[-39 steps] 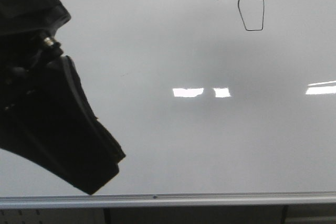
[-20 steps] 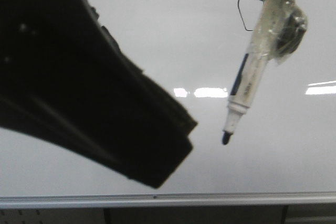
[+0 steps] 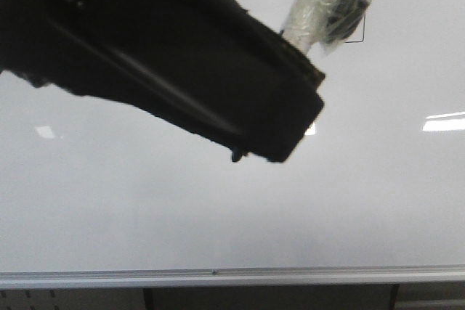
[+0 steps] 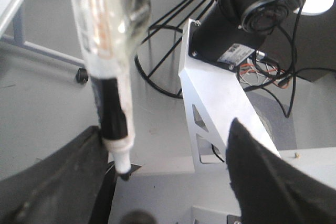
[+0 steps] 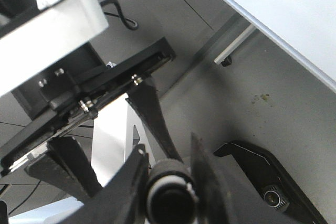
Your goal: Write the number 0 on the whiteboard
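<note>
The whiteboard [image 3: 363, 201] fills the front view, with its silver rail [image 3: 290, 276] along the bottom. Of the number 0 [image 3: 358, 37] only a lower right corner shows at the top right; the rest is hidden by the marker. The marker [image 3: 323, 5], wrapped in clear tape, slants down to the left behind a black finger [image 3: 218, 85] of my left gripper, and its tip [image 3: 236, 156] peeks out below. My left gripper [image 4: 167, 129] is open, with the marker tip [image 4: 123, 174] beside one finger. My right gripper [image 5: 168, 153] is shut on the marker's end [image 5: 168, 198].
Bright light reflections [image 3: 443, 123] lie on the board. The wrist views show the grey floor, a silver stand [image 4: 220, 103], black cables [image 4: 168, 35] and a black camera mount [image 5: 268, 182].
My left gripper has swung up and to the right across the front view. The marker has moved up and left behind it, and most of the 0 is now covered.
</note>
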You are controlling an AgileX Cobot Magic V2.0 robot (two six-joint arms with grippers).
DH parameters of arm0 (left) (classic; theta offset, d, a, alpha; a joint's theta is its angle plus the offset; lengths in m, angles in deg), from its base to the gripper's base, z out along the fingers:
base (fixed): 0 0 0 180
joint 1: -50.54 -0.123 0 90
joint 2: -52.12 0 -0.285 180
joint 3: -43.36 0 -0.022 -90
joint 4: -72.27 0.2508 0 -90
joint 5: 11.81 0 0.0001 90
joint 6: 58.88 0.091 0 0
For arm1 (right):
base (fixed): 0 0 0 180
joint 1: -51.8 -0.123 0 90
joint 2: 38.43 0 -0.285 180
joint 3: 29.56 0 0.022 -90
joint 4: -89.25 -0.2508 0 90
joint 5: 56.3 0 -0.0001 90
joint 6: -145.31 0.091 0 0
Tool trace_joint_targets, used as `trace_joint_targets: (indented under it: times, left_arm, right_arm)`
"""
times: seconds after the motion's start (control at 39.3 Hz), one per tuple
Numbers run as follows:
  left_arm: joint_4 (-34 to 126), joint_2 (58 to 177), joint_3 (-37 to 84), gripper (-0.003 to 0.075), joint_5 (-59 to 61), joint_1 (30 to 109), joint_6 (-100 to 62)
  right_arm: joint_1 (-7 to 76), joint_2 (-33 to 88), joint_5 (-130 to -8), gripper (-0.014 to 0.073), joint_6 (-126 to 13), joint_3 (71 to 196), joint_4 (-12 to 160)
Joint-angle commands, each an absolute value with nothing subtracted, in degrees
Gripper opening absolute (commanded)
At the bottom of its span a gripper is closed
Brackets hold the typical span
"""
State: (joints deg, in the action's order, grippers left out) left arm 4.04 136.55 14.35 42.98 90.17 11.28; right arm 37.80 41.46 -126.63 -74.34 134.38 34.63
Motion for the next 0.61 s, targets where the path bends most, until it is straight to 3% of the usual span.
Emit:
trace_joint_targets:
  times: [0.0,0.31,0.43,0.58]
  left_arm:
    - [-1.7,134.9,16.3,0.0395,43.7,90.4,11.9]
    - [-7.2,134.9,16.3,0.0176,43.7,90.4,16.1]
    - [-7.2,134.9,16.3,-0.0022,43.7,90.4,16.1]
    - [-7.2,134.9,16.3,-0.0020,43.7,90.4,16.1]
  right_arm:
    - [38.0,39.8,-131.9,-0.0060,-75.3,135.6,29.8]
    - [38.0,39.8,-132.0,-0.0060,-75.8,135.6,29.0]
    - [38.0,39.8,-132.0,-0.0060,-75.8,135.6,29.0]
    - [38.0,39.8,-131.5,-0.0054,-76.1,135.6,28.7]
